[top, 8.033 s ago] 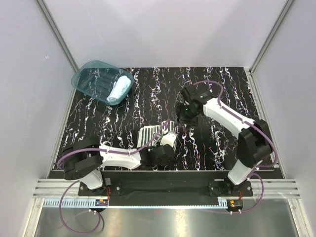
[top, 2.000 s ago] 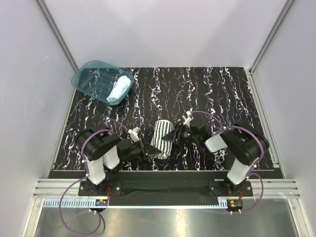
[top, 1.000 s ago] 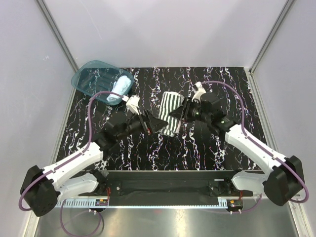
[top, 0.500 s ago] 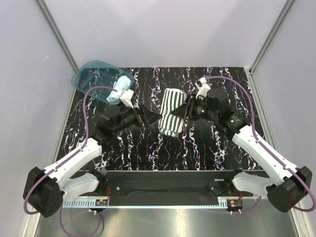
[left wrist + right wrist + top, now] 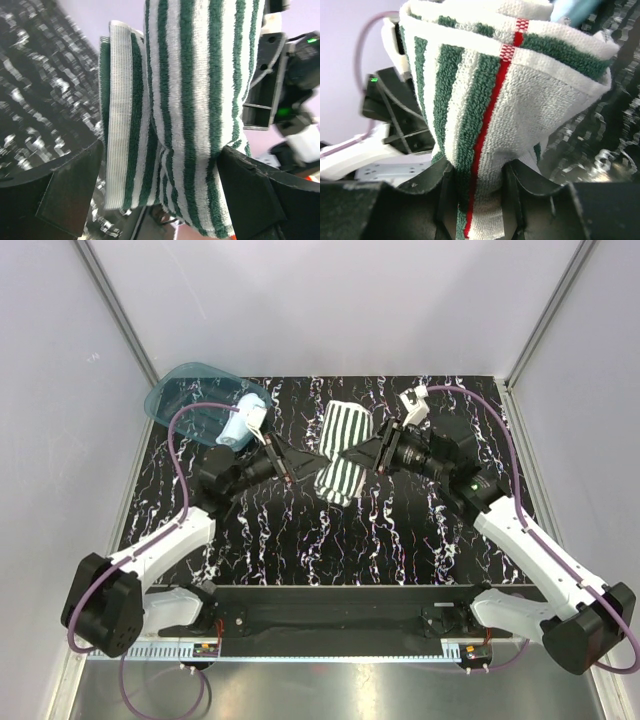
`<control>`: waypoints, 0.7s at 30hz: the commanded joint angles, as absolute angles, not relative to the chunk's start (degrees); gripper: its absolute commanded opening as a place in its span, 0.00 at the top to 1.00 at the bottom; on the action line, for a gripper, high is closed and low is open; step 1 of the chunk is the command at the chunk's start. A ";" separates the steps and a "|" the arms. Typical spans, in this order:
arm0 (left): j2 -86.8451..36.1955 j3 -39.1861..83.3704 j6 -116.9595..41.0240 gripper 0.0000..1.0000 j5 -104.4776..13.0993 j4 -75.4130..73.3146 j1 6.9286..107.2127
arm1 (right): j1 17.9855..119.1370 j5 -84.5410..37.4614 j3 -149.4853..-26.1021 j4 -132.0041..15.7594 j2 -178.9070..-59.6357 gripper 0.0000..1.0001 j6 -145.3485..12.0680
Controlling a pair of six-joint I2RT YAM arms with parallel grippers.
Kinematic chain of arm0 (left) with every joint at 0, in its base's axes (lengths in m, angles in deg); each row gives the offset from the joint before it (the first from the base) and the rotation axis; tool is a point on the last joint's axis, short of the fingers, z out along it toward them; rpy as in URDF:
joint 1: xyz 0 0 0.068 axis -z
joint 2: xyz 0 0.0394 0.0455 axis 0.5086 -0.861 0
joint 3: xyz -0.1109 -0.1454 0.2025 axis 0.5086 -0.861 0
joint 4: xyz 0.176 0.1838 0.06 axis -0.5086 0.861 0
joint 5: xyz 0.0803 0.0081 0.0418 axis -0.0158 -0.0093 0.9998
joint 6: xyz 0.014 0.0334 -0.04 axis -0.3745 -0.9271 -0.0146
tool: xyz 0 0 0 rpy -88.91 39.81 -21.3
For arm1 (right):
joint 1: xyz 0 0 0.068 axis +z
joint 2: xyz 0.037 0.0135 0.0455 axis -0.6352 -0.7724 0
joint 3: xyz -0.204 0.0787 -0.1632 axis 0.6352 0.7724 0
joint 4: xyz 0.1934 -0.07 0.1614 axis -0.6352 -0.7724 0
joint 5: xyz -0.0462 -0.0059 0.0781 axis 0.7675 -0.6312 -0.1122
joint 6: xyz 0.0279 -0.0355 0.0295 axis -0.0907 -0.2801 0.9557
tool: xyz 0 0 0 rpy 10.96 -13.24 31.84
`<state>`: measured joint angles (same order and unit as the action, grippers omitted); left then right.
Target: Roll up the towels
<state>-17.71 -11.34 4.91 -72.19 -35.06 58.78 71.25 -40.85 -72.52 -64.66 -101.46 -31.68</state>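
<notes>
Black marbled table [image 5: 400, 530], teal tub [image 5: 170, 405] — far-left corner

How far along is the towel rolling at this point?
Done: the pale blue towel lies rolled in the teal basket. In hand: the striped towel, already rolled, is pinched by the right gripper, with the left gripper open around it. Left: setting it down, likely in the basket.
</notes>
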 commanded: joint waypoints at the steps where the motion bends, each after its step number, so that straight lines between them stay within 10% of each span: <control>1: -19.96 -12.46 10.04 0.01 -75.91 -46.04 57.82 | 72.30 -53.59 -72.98 -47.79 -99.71 0.66 -23.46; 11: -29.10 -10.97 23.31 0.13 -84.71 -69.24 56.94 | 72.22 -55.72 -69.99 -35.72 -100.42 0.66 -17.19; 15: -28.50 -9.91 21.30 0.86 -85.33 -64.26 56.41 | 72.30 -53.70 -71.04 -43.27 -99.01 0.66 -21.50; 21: -24.37 -6.14 7.10 0.97 -82.70 -39.50 56.15 | 72.22 -50.53 -72.80 -51.45 -98.40 0.64 -26.26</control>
